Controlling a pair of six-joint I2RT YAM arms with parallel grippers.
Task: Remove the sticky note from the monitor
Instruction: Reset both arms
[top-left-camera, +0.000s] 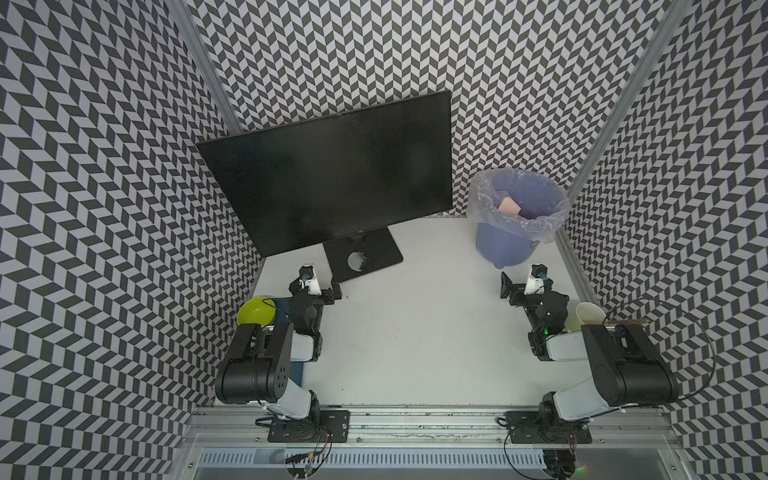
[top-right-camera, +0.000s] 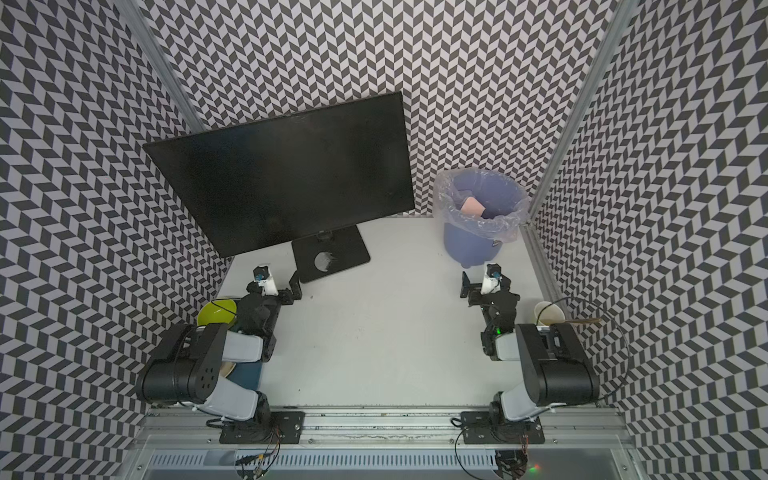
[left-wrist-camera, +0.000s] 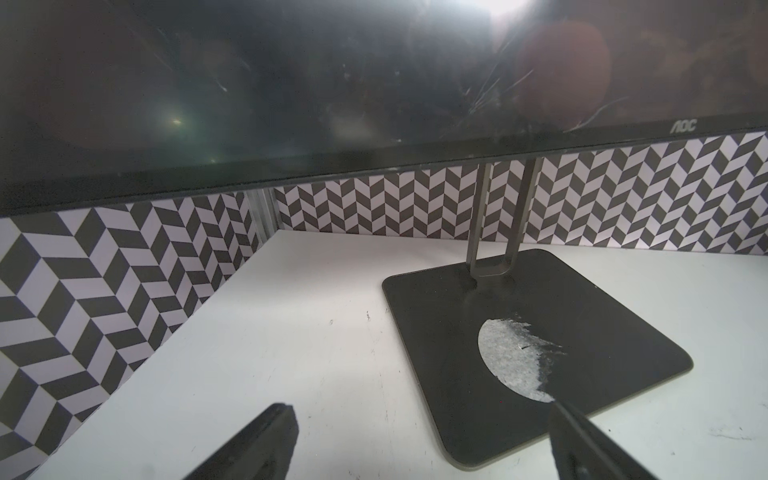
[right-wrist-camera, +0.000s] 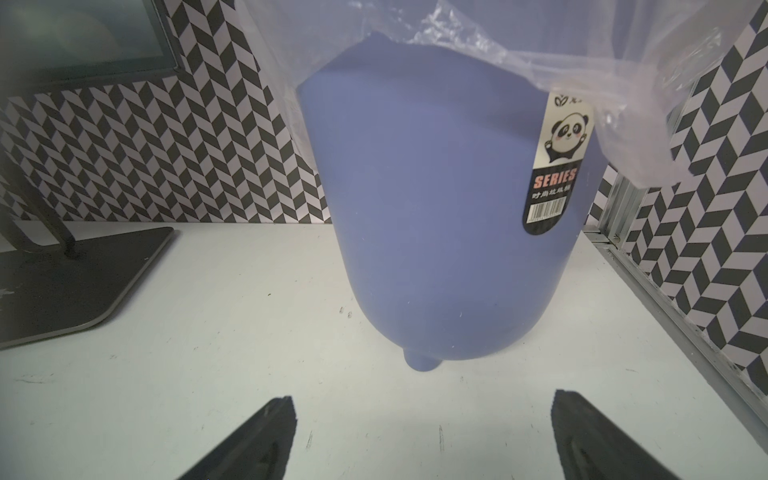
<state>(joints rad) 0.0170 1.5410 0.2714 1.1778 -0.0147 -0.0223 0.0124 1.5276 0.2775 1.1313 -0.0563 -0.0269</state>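
looking down in both top views, i see the monitor standing at the back left of the white table, its screen dark and its black base plate flat on the tabletop. a torn white patch sits on that plate. a pinkish slip – it looks like the sticky note – lies inside the blue bin with the clear liner, well apart from the screen at the back right.

my left gripper hangs low in front of the base plate, jaws spread wide and holding nothing; one fingertip shows over the plate's near edge, though i cannot tell whether it touches. my right gripper faces the bin – jaws spread too, nothing between them. a green bowl sits by the left arm and a paper cup by the right.
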